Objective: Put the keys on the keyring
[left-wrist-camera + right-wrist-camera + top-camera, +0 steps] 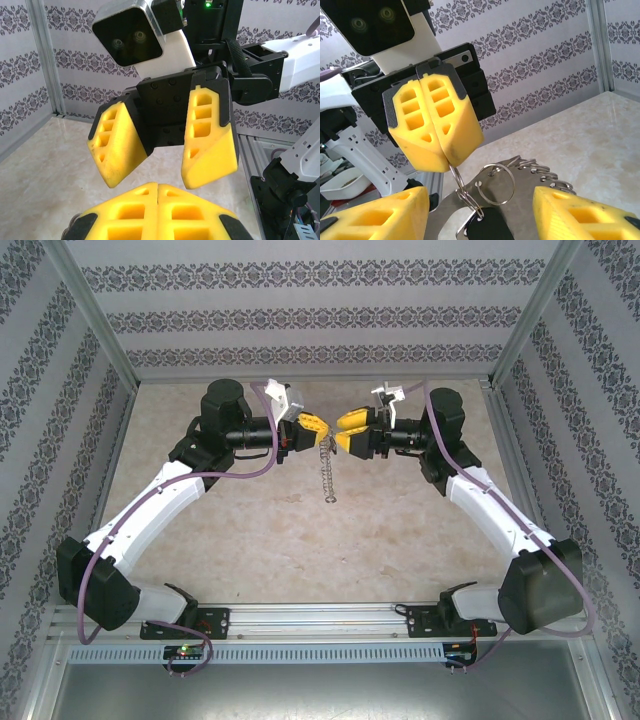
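Patterned walls on three sides, metal posts at the corners, pale marbled table below. Meeting in mid-air over the table's middle: left gripper pressed fully shut on a small ring at its very tip. Right gripper facing it, jaws about half apart, holding nothing, one of its fingers on either side of the hanging metal, apparently without contact.

Keyring dangling below the left pinch, a silvery band fringed with small bits, seemingly clear of the table in the top view. Key low down, black head between the right fingers. Cannot tell whether already threaded or merely lying against the loop.

Likely trouble:
- Slim hold at the edge of the left pads, with a risk of the wire twisting out under any sideways knock and the whole lot dropping.
- Swing of the loose metal, with a closing pinch landing on the fringe instead of the black head.
- Yellow pads nearly nose to nose, so a danger of collision on too bold an advance.
- Tangle of small rings, hiding any opening.

Room: plenty below and back toward the near rail. Open table to left, right and rear. Walls and posts well apart from both wrists. Tight only between the two grippers themselves. Best kept slow, small and straight.
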Controlling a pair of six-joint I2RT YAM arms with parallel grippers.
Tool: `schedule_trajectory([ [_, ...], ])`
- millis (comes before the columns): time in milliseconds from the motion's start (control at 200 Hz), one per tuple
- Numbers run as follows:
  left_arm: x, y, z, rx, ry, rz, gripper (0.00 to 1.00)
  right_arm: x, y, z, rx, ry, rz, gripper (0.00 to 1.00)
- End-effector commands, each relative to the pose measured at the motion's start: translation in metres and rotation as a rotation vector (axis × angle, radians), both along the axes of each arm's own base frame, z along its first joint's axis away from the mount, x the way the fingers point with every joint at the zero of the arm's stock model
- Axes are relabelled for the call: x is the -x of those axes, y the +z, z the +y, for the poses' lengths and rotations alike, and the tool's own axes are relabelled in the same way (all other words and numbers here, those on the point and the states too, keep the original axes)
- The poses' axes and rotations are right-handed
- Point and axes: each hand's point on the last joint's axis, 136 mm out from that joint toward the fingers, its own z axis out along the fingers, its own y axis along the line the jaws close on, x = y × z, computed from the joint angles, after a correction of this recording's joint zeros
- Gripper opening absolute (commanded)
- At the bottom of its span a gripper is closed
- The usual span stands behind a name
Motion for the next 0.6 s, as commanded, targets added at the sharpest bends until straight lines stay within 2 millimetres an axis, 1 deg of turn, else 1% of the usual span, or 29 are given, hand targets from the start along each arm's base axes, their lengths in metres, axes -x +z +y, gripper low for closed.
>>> schedule_trajectory([
  [0, 0.012, 0.028, -0.004, 0.052, -0.046, -0.085, 0.00, 0.005, 0.015, 0.007, -0.017, 0.043, -0.086, 0.57],
  [210, 0.012, 0.029, -0.005, 0.054, -0.049, -0.086, 0.00, 0.007, 0.014, 0.015, -0.016, 0.070, -0.086, 0.56],
  [305, 0.012, 0.029, -0.005, 0.054, -0.049, -0.088, 0.00, 0.007, 0.013, 0.017, -0.016, 0.077, -0.084, 0.53],
  [365, 0.012, 0.029, -0.006, 0.055, -0.048, -0.090, 0.00, 0.007, 0.012, 0.018, -0.016, 0.081, -0.082, 0.46],
  [425, 0.012, 0.028, -0.006, 0.053, -0.049, -0.087, 0.00, 0.008, 0.012, 0.019, -0.016, 0.083, -0.083, 0.37],
  [475, 0.012, 0.028, -0.006, 0.054, -0.048, -0.088, 0.00, 0.008, 0.013, 0.019, -0.017, 0.084, -0.085, 0.28],
  [595, 0.012, 0.027, -0.007, 0.054, -0.052, -0.084, 0.00, 0.009, 0.014, 0.019, -0.020, 0.089, -0.088, 0.10],
])
